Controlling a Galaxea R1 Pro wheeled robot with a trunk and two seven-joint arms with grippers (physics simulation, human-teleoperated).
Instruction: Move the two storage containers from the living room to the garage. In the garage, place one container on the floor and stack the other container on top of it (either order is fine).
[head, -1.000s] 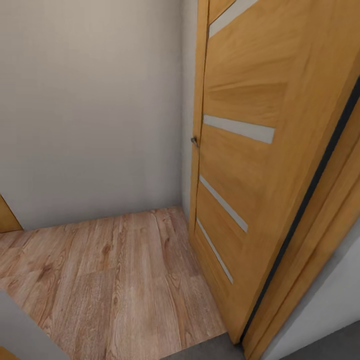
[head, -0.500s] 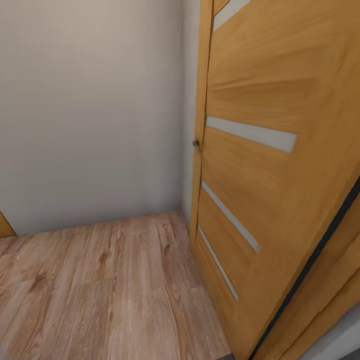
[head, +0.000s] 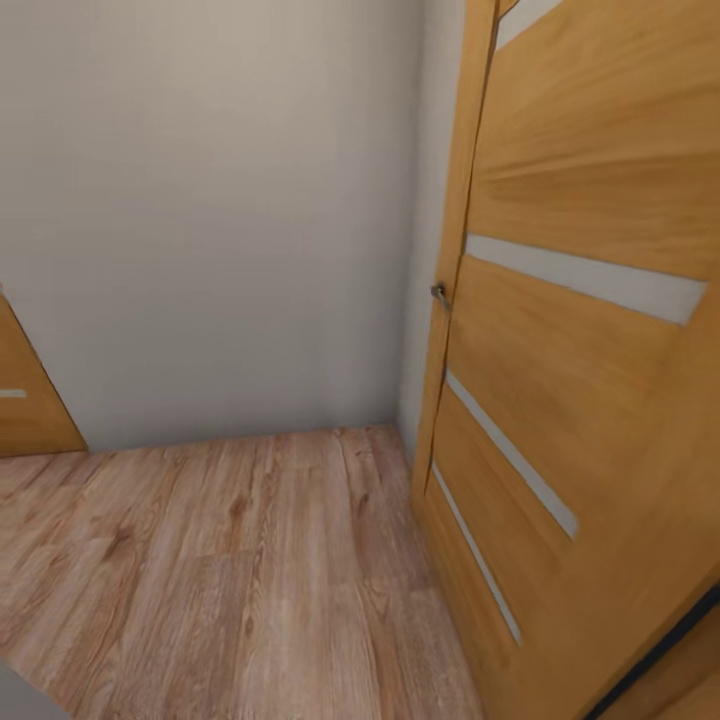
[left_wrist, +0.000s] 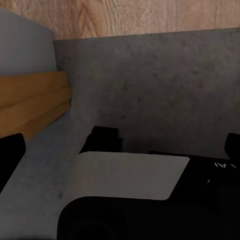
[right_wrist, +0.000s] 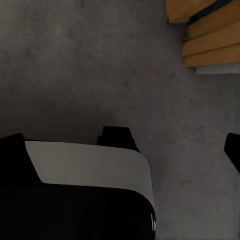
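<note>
Head view: an orange-wood door (head: 580, 380) with pale horizontal slits stands open at the right, swung against a plain white wall (head: 200, 200). A small metal handle (head: 438, 292) sits at the door's edge. Light wood-plank flooring (head: 230, 560) runs to the wall's foot. The corner of a second wooden door (head: 25, 400) shows at the far left. No storage container is in sight here; where the two bins stand cannot be told from these pictures. The robot appears to be at a doorway, in transit between rooms.

Left wrist view: rough grey concrete floor (left_wrist: 160, 90) lies beneath the arm, meeting wood planks (left_wrist: 140, 17) at a threshold line. An orange-wood door frame (left_wrist: 32, 102) stands beside it. Dark parts of the robot's body (left_wrist: 150, 205) with a pale panel occupy the near field. The jaws' spread cannot be told; nothing is seen held.

Right wrist view: the same concrete floor (right_wrist: 90, 65), with a door frame's foot (right_wrist: 210, 35) at one corner. Dark robot body (right_wrist: 75, 200) below. Jaw spread cannot be told; no load is seen. The arms seem to hang low for travel.
</note>
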